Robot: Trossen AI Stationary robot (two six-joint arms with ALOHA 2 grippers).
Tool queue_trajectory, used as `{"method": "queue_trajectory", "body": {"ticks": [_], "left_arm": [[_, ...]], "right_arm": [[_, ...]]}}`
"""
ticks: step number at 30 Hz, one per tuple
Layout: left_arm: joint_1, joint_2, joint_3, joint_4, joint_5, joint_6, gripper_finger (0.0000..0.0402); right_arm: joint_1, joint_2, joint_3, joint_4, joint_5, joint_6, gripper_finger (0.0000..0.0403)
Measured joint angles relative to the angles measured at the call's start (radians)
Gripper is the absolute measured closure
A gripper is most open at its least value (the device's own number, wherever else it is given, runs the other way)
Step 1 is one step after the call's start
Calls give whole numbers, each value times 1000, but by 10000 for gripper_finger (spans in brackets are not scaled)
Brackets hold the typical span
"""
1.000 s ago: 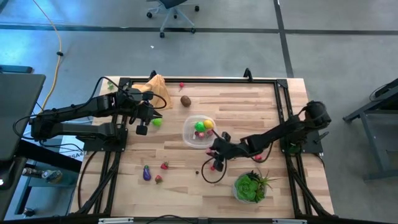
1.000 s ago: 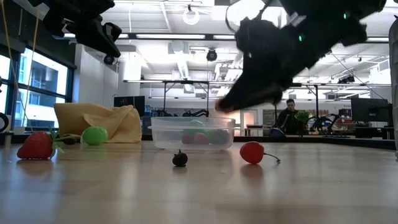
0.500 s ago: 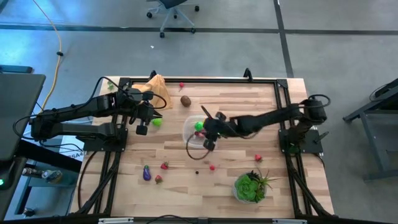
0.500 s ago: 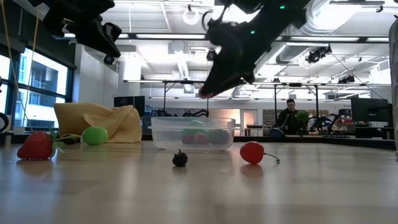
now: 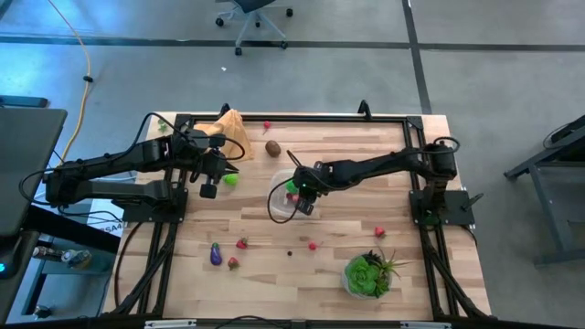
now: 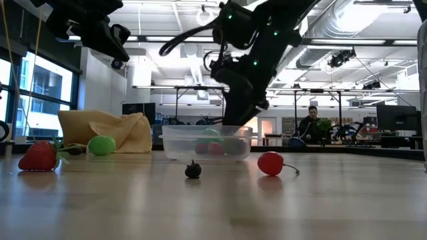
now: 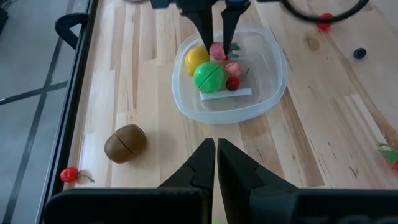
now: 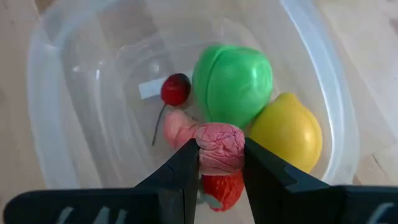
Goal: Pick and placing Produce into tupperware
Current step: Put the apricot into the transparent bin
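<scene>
The tupperware (image 5: 280,203), a clear square-ish tub, stands mid-table and holds a green lime (image 8: 233,84), a yellow lemon (image 8: 287,132), a red cherry (image 8: 176,89) and a strawberry (image 8: 222,190). My right gripper (image 8: 220,163) hangs over it, shut on a pink bumpy berry (image 8: 219,147). My left gripper (image 7: 216,148) is shut, holds nothing, and is raised near the table's left side (image 5: 212,183). Loose produce lies around: a kiwi (image 5: 272,148), a lime (image 5: 231,180), an eggplant (image 5: 216,254). My right gripper pinches the pink berry's two sides (image 8: 203,149) between its two fingers. The fingers (image 6: 241,113) come from above, slanting steeply down from the table's right side. The berry is lifted clear, over the tupperware's inside at about rim height.
An orange-tan cloth (image 5: 230,133) lies at the far left. A leafy green plant (image 5: 369,274) stands near the front right. Strawberries (image 5: 242,243), red berries (image 5: 312,245) and a small dark berry (image 5: 290,253) lie on the near half of the table.
My right gripper has swung from low over the table's near side, by the plant, toward the far edge to a spot over the tupperware, carrying the pink berry. It has tipped steeper, pointing further down. The left arm has kept still.
</scene>
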Motion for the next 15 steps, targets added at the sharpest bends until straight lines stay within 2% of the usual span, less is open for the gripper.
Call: {"method": "queue_trajectory", "body": {"ticks": [9,15], "left_arm": [[0,0,0,0,0,0,392],[0,0,0,0,0,0,392]], "right_arm": [[-2,9,0,-2,-7,-18,312],[-2,9,0,-3,-6,-17,273]]}}
